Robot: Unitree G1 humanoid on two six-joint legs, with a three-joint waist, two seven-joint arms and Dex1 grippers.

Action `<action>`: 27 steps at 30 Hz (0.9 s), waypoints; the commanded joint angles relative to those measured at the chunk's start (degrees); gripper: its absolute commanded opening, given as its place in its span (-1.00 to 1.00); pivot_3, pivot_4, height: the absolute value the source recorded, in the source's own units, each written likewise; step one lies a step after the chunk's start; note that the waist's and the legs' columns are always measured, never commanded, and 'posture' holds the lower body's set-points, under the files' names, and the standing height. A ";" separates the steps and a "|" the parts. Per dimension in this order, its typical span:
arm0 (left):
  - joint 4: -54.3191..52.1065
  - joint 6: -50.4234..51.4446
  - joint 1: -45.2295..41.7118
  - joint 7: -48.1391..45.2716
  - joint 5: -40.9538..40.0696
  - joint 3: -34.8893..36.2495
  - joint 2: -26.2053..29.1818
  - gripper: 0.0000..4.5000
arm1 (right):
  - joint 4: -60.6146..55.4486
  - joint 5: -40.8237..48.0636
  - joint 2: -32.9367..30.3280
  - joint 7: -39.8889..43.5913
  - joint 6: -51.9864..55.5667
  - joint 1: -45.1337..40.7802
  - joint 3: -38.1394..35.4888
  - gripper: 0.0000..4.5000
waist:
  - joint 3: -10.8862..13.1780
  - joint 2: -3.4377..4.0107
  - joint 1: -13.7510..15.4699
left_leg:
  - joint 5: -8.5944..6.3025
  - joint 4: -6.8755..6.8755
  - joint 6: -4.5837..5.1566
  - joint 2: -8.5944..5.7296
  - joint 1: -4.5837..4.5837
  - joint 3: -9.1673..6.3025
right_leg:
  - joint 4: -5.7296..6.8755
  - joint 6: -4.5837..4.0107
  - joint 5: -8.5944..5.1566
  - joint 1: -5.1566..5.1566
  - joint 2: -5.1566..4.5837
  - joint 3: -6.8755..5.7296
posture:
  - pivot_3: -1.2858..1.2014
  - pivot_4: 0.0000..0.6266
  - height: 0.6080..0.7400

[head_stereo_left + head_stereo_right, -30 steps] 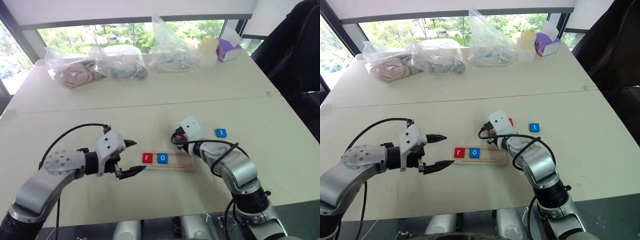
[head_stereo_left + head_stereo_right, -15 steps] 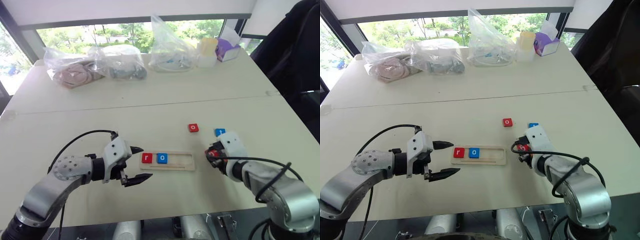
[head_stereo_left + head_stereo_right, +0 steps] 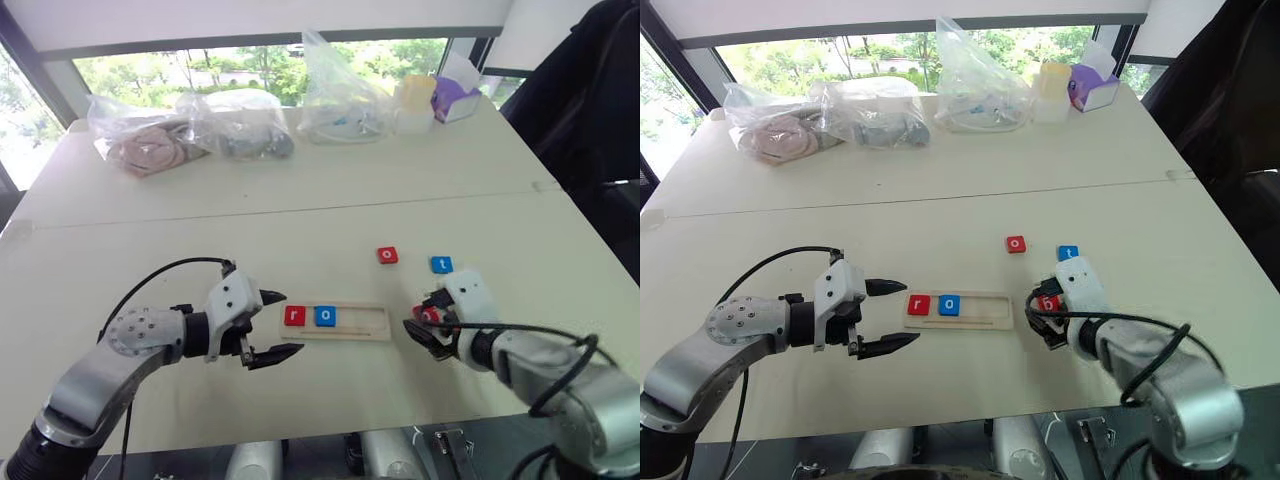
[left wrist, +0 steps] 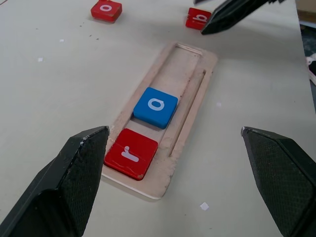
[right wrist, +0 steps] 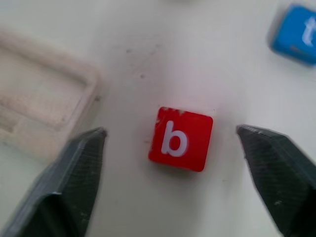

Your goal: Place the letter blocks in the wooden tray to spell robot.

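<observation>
Right wrist view is showing my right gripper point(image 5: 170, 182) with its fingers spread wide and holding nothing; the red b block point(image 5: 180, 138) is lying flat on the desk point(image 3: 300, 215) between the two fingertips, touching neither. Beside it, the near end of the wooden tray point(image 3: 336, 322) is sitting just off one finger, and the blue t block point(image 3: 441, 265) is lying a little beyond the b.

From my head, I am seeing the b block just past the tray's right end, with my right gripper hanging over it. The red o block point(image 3: 387, 256) is resting on the desk beyond the tray, near the t block and apart from it.

Inside the tray, the red r block point(image 4: 131, 153) and the blue o block point(image 4: 155, 107) are sitting side by side at its left end. My left gripper point(image 3: 272, 326) is hovering just left of the tray, released and empty, its fingertips pointing at the r end.
</observation>
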 commanded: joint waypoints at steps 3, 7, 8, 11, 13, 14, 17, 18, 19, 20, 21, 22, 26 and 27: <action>-2.72 -1.04 1.77 0.26 -0.71 1.31 0.44 1.00 | 10.72 0.01 -17.31 26.79 -30.28 1.44 0.90 0.86 | 0.04 -0.28 0.20 | -0.25 -0.02 0.43 0.02 0.02 -0.04 | -0.05 0.00 -0.02 0.03 0.11 -0.04 | 0.03 -0.52 1.00; -3.52 -0.76 2.74 0.48 -0.79 2.29 0.99 1.00 | 24.42 -4.15 -19.76 39.83 -52.04 -0.23 4.52 0.86 | 0.08 -0.31 0.04 | -0.32 0.04 0.56 0.03 0.02 0.07 | -0.04 0.05 -0.05 0.03 0.11 -0.01 | 0.03 -0.52 1.00; -3.74 -0.71 3.05 0.43 -0.90 2.67 1.22 1.00 | 26.42 -4.20 -19.79 41.82 -54.00 -0.95 5.35 0.86 | 0.10 -0.31 -0.04 | -0.32 0.07 0.57 0.03 0.03 0.12 | -0.03 0.06 -0.04 0.03 0.10 0.02 | 0.03 -0.52 1.00; -4.86 -0.36 4.51 0.52 -1.68 4.29 1.86 1.00 | 32.83 -5.57 -18.11 45.90 -60.65 -3.26 7.74 0.86 | 0.11 -0.32 -0.02 | -0.32 0.13 0.57 0.04 0.05 0.18 | 0.03 0.05 -0.03 0.03 0.10 0.07 | 0.03 -0.52 1.00; -5.55 -0.36 5.61 0.51 -2.04 5.23 2.28 1.00 | 35.38 -6.41 -17.54 47.39 -62.87 -4.19 9.11 0.86 | 0.11 -0.32 0.10 | -0.32 0.14 0.56 0.04 0.05 0.19 | 0.05 0.05 -0.02 0.03 0.10 0.09 | 0.03 -0.52 1.00; -6.03 -0.15 5.97 0.76 -2.25 5.50 2.38 1.00 | 36.69 -6.92 -17.63 48.85 -64.02 -4.51 9.95 0.86 | 0.11 -0.32 0.16 | -0.32 0.14 0.56 0.04 0.06 0.20 | 0.05 0.04 -0.02 0.03 0.10 0.10 | 0.03 -0.52 1.00; -7.93 1.44 6.01 2.18 -3.15 5.76 2.40 1.00 | 42.40 -9.56 -15.24 50.37 -68.99 -6.71 12.72 0.86 | 0.11 -0.33 0.32 | -0.32 0.16 0.56 0.04 0.04 0.21 | 0.05 0.04 -0.02 0.04 0.08 0.11 | 0.03 -0.52 1.00; -8.44 1.99 5.96 2.63 -3.71 6.05 2.27 1.00 | 43.47 -10.71 -15.11 51.14 -70.90 -6.50 13.64 0.86 | 0.11 -0.32 0.35 | -0.32 0.17 0.56 0.03 0.05 0.22 | 0.05 0.04 -0.01 0.04 0.07 0.12 | 0.03 -0.52 1.00; -8.83 2.47 5.97 3.00 -4.26 6.45 2.22 1.00 | 44.40 -12.09 -15.10 51.67 -73.10 -5.97 14.51 0.86 | 0.11 -0.32 0.39 | -0.32 0.18 0.56 0.03 0.05 0.22 | 0.06 0.03 -0.01 0.05 0.07 0.12 | 0.03 -0.52 1.00; -9.13 2.85 5.98 3.29 -4.69 6.72 2.21 1.00 | 45.15 -13.11 -15.02 52.05 -74.77 -5.64 15.07 0.86 | 0.11 -0.32 0.39 | -0.32 0.19 0.56 0.03 0.05 0.22 | 0.06 0.03 -0.01 0.06 0.07 0.12 | 0.03 -0.52 1.00; -9.36 2.92 6.38 3.23 -4.97 7.27 2.51 1.00 | 45.82 -14.23 -14.67 51.72 -76.12 -5.24 15.72 0.86 | 0.11 -0.32 0.36 | -0.32 0.18 0.56 0.03 0.05 0.21 | 0.06 0.03 -0.01 0.07 0.06 0.12 | 0.03 -0.52 1.00; -9.57 3.15 6.44 3.48 -5.07 7.37 2.67 1.00 | 46.85 -15.01 -14.38 51.76 -77.16 -4.86 16.29 0.86 | 0.11 -0.32 0.34 | -0.32 0.18 0.56 0.03 0.06 0.22 | 0.07 0.03 0.00 0.06 0.06 0.13 | 0.03 -0.52 1.00; -9.70 2.96 7.16 3.93 -4.71 7.71 3.74 1.00 | 50.53 -18.17 -12.75 50.17 -80.81 -4.73 17.58 0.86 | 0.11 -0.31 0.20 | -0.32 0.18 0.56 0.03 0.10 0.24 | 0.10 -0.01 0.03 0.07 0.08 0.16 | 0.03 -0.52 1.00; -9.66 2.89 7.23 4.02 -4.80 7.75 3.84 1.00 | 51.24 -18.33 -12.12 49.69 -80.91 -5.11 17.47 0.86 | 0.10 -0.32 0.13 | -0.32 0.19 0.56 0.04 0.15 0.27 | 0.14 -0.01 0.03 0.08 0.09 0.20 | 0.03 -0.52 1.00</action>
